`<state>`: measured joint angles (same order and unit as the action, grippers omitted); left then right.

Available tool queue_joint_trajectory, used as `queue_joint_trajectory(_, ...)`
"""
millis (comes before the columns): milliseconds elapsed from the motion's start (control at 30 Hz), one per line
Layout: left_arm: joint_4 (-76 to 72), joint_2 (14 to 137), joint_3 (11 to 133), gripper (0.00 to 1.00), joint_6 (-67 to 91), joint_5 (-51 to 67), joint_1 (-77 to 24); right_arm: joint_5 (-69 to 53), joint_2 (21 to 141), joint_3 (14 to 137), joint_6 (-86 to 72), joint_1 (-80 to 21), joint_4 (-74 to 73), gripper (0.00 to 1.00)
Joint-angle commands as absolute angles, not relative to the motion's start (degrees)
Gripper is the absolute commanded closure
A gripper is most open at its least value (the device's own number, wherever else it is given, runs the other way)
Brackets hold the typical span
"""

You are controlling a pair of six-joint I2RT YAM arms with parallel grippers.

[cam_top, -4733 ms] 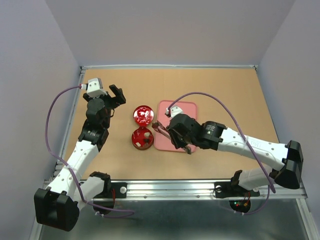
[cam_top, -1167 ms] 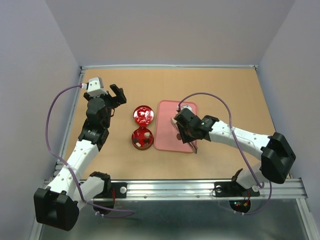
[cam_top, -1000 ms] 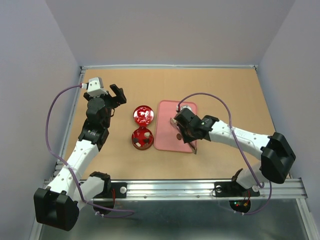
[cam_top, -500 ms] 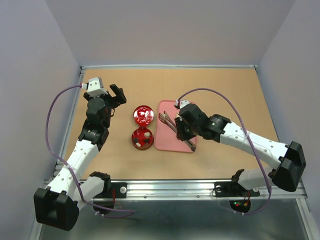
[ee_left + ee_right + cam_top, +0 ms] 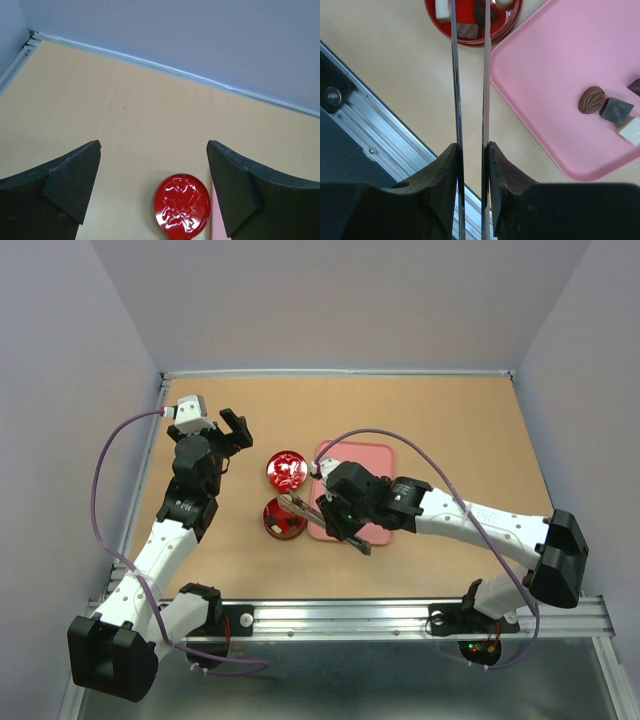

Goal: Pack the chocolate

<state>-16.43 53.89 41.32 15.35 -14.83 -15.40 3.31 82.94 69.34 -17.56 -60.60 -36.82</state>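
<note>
Right gripper point(image 5: 471, 148) has swung the tweezer tips off the pink tray point(image 5: 545, 75) to the red tin point(image 5: 278, 526), clamped on the tweezers point(image 5: 455, 90). Brown chocolate point(image 5: 468, 31) between the blades, gripped or just lying in the tin: can't tell. Some pieces in the tin, at least four chocolates point(image 5: 591, 99) left on the tray. Left gripper point(image 5: 153, 165) gapes, idle.

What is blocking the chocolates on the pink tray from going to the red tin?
Nothing visible. Between the chocolates and the red tin lies only bare pink tray and its low rim. The tongs in the right gripper reach over the tin.
</note>
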Motion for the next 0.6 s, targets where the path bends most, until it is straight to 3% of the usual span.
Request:
queue_joint_trajectory(0,-18.37,53.61,44.21,0.01,15.21,-15.29,-15.65,1.93,83.84,73.12,-15.82,-60.82,-34.01,0.80)
queue_joint_trajectory(433,-18.63,53.96,44.30,0.01,15.03,-15.20,-15.73,3.43,87.27,74.97,-13.45,-60.91,-32.87,0.54)
queue_joint_trajectory(567,-18.63,54.05,44.30,0.01,15.03,-15.29,-15.73,4.13,87.10,74.80,-13.80,-60.82,-32.70,0.52)
